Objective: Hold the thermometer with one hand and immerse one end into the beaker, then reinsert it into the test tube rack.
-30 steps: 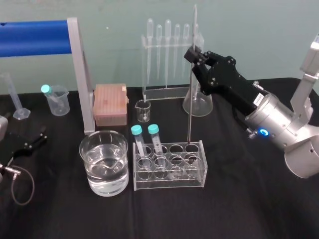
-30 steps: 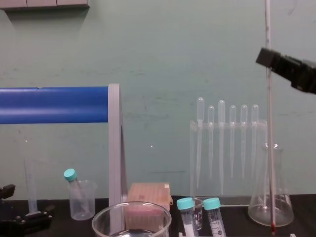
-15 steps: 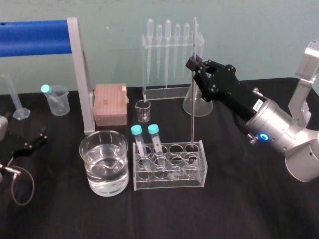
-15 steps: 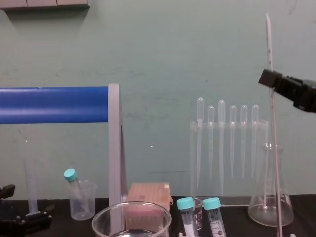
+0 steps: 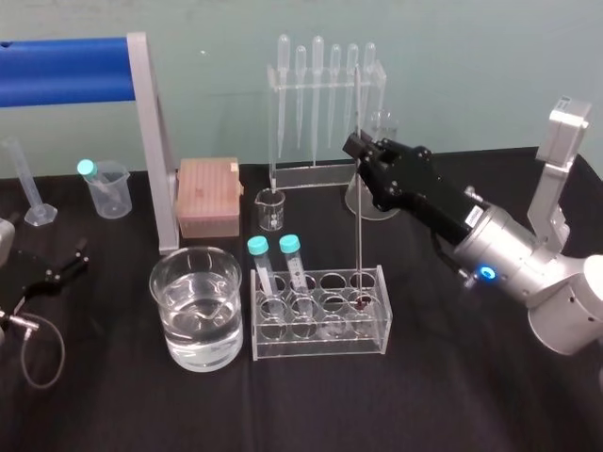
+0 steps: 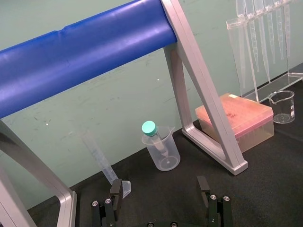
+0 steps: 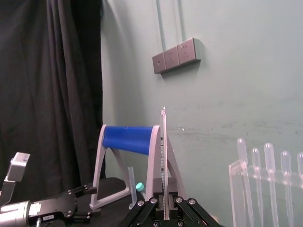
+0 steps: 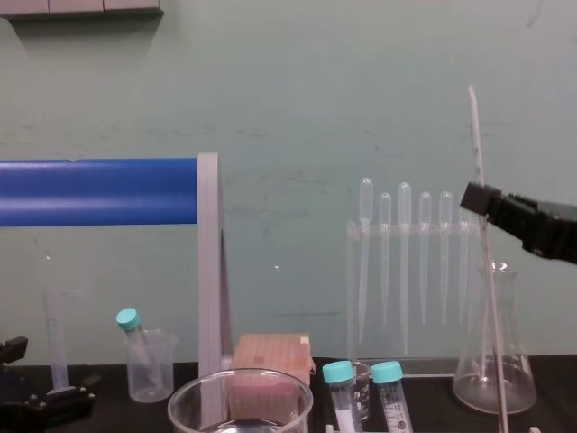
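The thermometer (image 5: pixel 358 226) stands almost upright, its red tip down in a back-right hole of the clear test tube rack (image 5: pixel 320 341). My right gripper (image 5: pixel 357 147) is shut on the rod's upper part, reaching in from the right. In the chest view the thermometer (image 8: pixel 491 307) runs down past the right gripper (image 8: pixel 478 198). The right wrist view has the thermometer (image 7: pixel 164 156) rising from between the fingers (image 7: pixel 150 204). The large beaker (image 5: pixel 155 282), holding water, sits left of the rack. My left gripper (image 6: pixel 160 194) rests open near the table's left edge.
Two teal-capped tubes (image 5: pixel 259 259) stand in the rack's left holes. Behind the rack are a small beaker (image 5: pixel 270 209), a conical flask (image 5: pixel 363 202), a pipette stand (image 5: pixel 320 85) and a pink box (image 5: pixel 207 196). A blue-barred frame (image 5: pixel 151 141) stands at the left.
My right gripper has come down and slightly toward me with the thermometer. The rod's red tip has sunk from above the rack into its back-right hole.
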{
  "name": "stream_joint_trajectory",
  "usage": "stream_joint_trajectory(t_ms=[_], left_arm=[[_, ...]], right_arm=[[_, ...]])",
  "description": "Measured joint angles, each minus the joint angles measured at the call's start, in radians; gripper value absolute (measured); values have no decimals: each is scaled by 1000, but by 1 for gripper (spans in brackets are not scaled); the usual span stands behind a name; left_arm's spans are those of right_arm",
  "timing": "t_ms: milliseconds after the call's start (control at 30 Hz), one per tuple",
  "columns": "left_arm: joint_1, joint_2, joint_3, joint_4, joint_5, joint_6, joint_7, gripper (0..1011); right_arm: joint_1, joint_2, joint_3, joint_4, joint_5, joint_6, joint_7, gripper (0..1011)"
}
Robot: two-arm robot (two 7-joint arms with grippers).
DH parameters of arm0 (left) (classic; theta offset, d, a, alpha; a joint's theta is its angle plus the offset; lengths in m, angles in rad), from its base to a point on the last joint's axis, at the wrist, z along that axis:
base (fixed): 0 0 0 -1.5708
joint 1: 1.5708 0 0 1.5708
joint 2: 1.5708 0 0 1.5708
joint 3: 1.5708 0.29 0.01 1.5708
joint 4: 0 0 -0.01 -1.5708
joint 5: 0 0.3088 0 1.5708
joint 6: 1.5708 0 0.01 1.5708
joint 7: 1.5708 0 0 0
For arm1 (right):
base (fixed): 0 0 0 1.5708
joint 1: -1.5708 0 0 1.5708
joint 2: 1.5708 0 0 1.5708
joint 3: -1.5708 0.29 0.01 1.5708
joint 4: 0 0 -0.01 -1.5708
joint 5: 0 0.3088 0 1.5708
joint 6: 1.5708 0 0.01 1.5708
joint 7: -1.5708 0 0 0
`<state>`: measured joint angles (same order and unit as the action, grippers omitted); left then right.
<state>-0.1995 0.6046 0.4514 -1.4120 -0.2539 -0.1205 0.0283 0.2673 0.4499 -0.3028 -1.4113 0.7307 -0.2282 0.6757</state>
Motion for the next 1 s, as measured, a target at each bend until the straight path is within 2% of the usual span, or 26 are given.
stream_joint_trajectory(t_ms=[500, 1000], left_arm=[[0, 0, 0, 0, 0, 0, 0, 1008], [0, 0, 0, 0, 0, 0, 0, 1008]], right_arm=[[11, -16, -14, 44, 15, 25, 5, 57], [11, -16, -19, 44, 10, 39, -12, 57]])
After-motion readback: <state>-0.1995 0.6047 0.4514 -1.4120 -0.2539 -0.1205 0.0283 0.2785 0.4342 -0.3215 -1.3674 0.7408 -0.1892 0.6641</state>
